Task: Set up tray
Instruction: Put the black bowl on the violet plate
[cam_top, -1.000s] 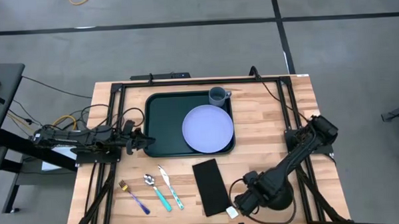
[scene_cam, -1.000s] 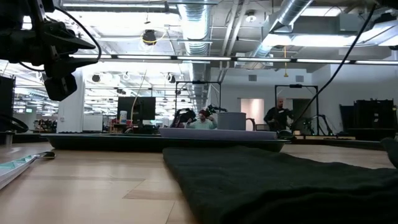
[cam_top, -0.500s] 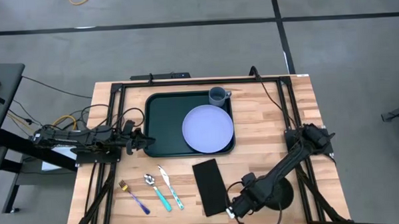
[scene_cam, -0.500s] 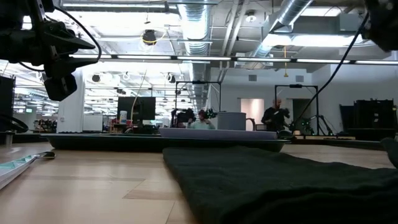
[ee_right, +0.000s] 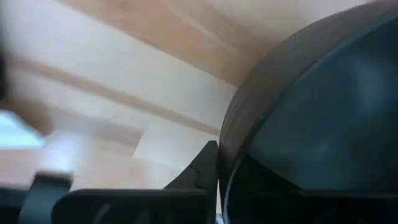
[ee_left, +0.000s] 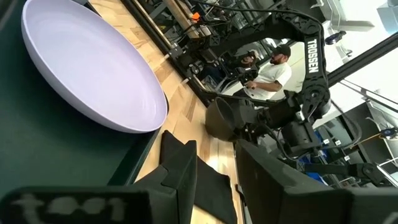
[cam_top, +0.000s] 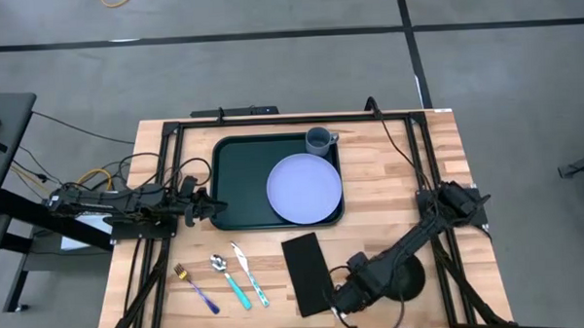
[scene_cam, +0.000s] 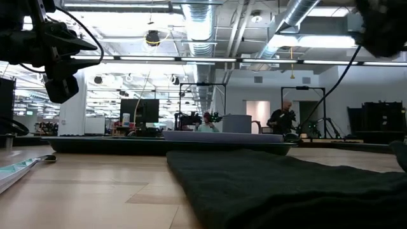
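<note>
The dark green tray [cam_top: 242, 180] lies at the table's far middle. A lavender plate [cam_top: 305, 188] rests on its right half, and a blue-grey cup [cam_top: 318, 140] stands in its far right corner. The plate also shows in the left wrist view [ee_left: 87, 68]. A flat black napkin [cam_top: 307, 273] lies on the wood near the front edge. My left gripper [cam_top: 208, 204] is open and level at the tray's left rim, and I cannot tell if it touches the rim. My right gripper [cam_top: 338, 301] is low at the napkin's near right corner.
A fork [cam_top: 196, 288], a spoon [cam_top: 228, 280] and a knife [cam_top: 249, 275] lie side by side on the wood left of the napkin. A round dark bowl [cam_top: 405, 282] stands right of the napkin. People show in the room beyond [scene_cam: 283, 119].
My right gripper has come down a little and closed near the napkin's near right corner. The napkin and the tray's things have stayed in place.
</note>
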{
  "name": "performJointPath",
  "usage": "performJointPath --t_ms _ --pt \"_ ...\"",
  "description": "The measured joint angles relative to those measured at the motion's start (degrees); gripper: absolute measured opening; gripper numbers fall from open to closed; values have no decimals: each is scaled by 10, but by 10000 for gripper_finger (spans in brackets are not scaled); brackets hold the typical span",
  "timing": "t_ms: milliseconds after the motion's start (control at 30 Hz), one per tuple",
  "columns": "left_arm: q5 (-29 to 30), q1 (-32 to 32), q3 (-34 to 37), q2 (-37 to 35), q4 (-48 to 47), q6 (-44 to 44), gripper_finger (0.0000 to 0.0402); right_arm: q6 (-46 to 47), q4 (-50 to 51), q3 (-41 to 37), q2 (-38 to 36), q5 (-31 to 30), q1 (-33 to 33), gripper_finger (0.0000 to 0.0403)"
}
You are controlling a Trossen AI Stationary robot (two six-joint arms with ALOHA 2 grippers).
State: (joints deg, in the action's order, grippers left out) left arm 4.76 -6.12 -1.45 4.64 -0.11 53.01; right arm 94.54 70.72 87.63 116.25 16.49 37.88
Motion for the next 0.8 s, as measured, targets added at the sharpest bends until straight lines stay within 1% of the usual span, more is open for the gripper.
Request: performJointPath --t_ms 67,200,267,333,433,533,667,733,800 --pt "0 0 0 0 0 0 100 -45 23 18 -1 -9 -18 7" --pt "0 0 0 0 0 2 100 -152 90 70 -1 -72 -66 4" --pt "0 0 0 0 0 3 100 -238 128 103 -1 -110 -93 3" --pt "1 0 0 0 0 3 100 -336 144 138 -1 -145 -121 3" --pt "3 0 0 0 0 3 100 -490 160 179 -1 -176 -168 2" --pt "8 0 0 0 0 7 100 -648 149 206 -1 -181 -221 2" --pt "13 0 0 0 1 18 100 -845 117 213 -1 -174 -286 1" --pt "15 0 0 0 1 20 100 -928 111 213 -1 -164 -313 1" --pt "17 0 0 0 1 21 100 -993 107 213 -1 -164 -335 1"
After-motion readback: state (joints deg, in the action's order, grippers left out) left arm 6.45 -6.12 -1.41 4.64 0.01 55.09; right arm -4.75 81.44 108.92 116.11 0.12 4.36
